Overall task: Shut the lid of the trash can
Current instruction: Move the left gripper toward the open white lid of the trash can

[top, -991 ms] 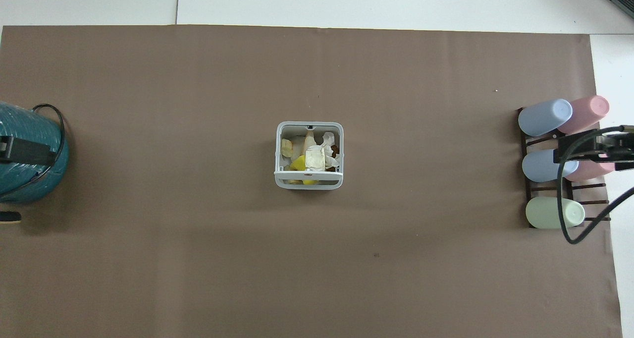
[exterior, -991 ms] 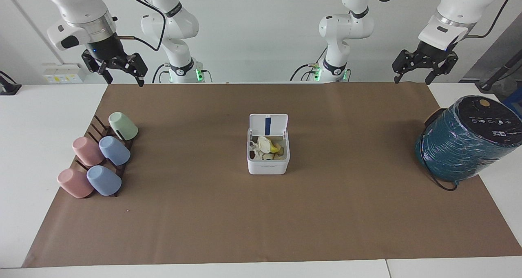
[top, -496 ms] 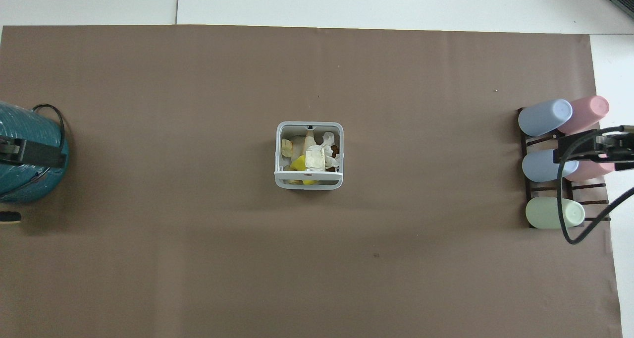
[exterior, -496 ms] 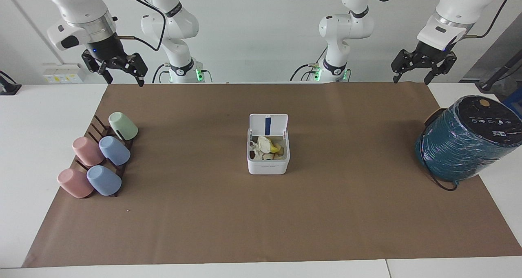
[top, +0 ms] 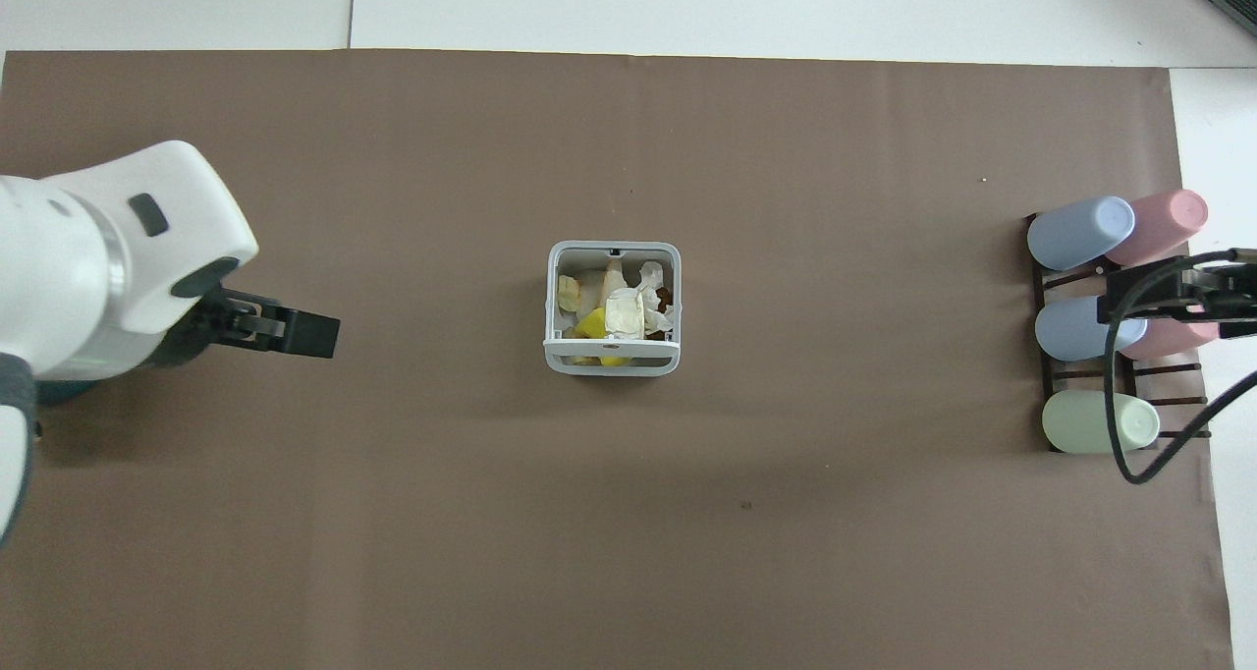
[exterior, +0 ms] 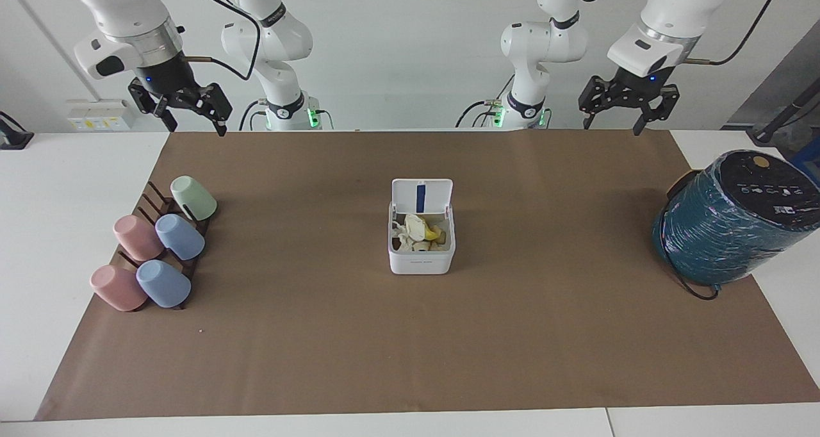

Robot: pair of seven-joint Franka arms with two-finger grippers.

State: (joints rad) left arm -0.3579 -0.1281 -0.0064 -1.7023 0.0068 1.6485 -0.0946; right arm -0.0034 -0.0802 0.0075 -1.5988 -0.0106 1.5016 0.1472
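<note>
Brown paper covers my work surface [exterior: 410, 360], with the trash can [exterior: 421, 254] sitting at its centre, lid [exterior: 421, 196] standing upright and open.

Inside the can I see crumpled scraps. On the overhead clock, the left gripper [exterior: 620, 113] hangs in the air toward nine o'clock from the can, fingers [exterior: 639, 122] spread and released, near the teal wrapped cylinder [exterior: 730, 222]. My right gripper [exterior: 189, 118] waits aloft at three o'clock, over the cup rack [top: 1110, 356] with its pastel cups [exterior: 163, 283], fingers likewise apart and holding nothing.
</note>
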